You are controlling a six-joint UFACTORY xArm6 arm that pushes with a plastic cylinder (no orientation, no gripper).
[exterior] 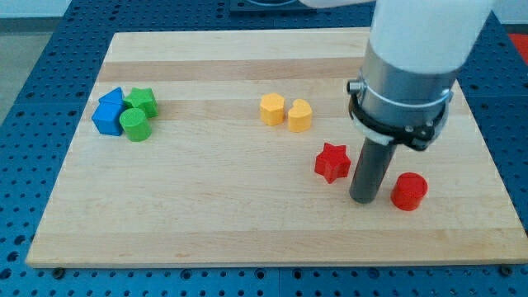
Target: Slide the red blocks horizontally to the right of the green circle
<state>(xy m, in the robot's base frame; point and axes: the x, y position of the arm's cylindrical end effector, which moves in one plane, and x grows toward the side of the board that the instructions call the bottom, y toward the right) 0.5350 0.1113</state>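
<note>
The rod comes down at the right side of the wooden board (247, 239), and my tip (364, 200) rests between the two red pieces; the red star (332, 162) sits just beside it at about ten o'clock, the red cylinder (408, 191) just beside it at about three o'clock; whether the tip touches either one I cannot tell. There are no jaws here at all, only a bare rod holding nothing.

The green circle (134, 124) lies far off toward nine o'clock, packed against a green star (143, 101) and the blue blocks (109, 114); two yellow blocks (285, 111) stand near the board's middle, at about eleven o'clock from the tip.

Both red pieces already lie right of the green circle, though lower on the board than it is; lining them up level with it looks like the remaining work. They seem small, light, hard plastic, likely to skid freely on the smooth wood; the cylinder may roll off a glancing push, so I would press squarely at its centre; the star wants contact in a notch between points, or it will likely spin.
</note>
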